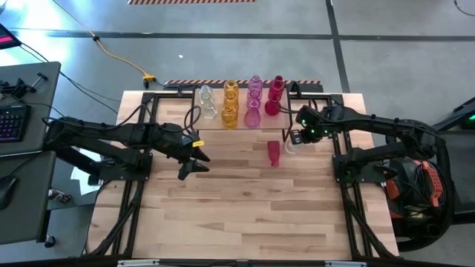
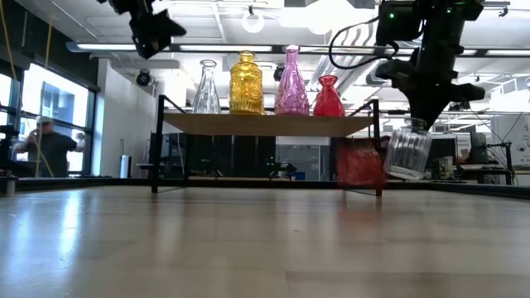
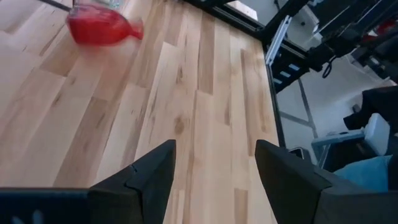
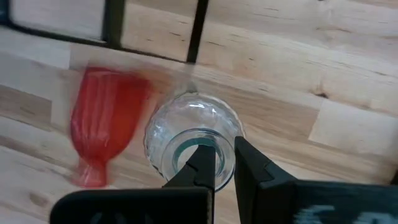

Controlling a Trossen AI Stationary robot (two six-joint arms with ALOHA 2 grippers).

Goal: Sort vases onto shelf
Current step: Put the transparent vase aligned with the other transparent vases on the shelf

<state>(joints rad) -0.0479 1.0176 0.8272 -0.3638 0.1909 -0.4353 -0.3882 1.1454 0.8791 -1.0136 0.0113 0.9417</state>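
The shelf [image 2: 265, 124] stands at the table's far middle and carries clear [image 2: 207, 87], amber [image 2: 246, 83], pink [image 2: 291, 81] and red [image 2: 328, 97] vases, all upright on their bases. A red vase [image 1: 274, 153] lies on its side on the table, just left of the shelf's near right leg. Just right of it, my right gripper [image 1: 293, 137] is shut on a clear ribbed vase [image 2: 407, 149]. My left gripper [image 1: 194, 159] hovers open over the table's left middle, with nothing between its fingers [image 3: 155, 174]. My right gripper holds the clear vase by the rim of its mouth [image 4: 227, 163]. One finger [image 4: 202, 163] appears to reach inside the mouth while the other stays outside. The fingers come from above, pointing steeply down. The vase hangs below them, slightly tilted, clear of the table.
Bare plank tabletop [image 1: 245, 215] stretches across the near half. The shelf's black legs [image 2: 379, 149] stand close behind the held vase. A desk with a keyboard [image 1: 11, 122] is off the table's left, and a person [image 2: 50, 149] stands in the room beyond.
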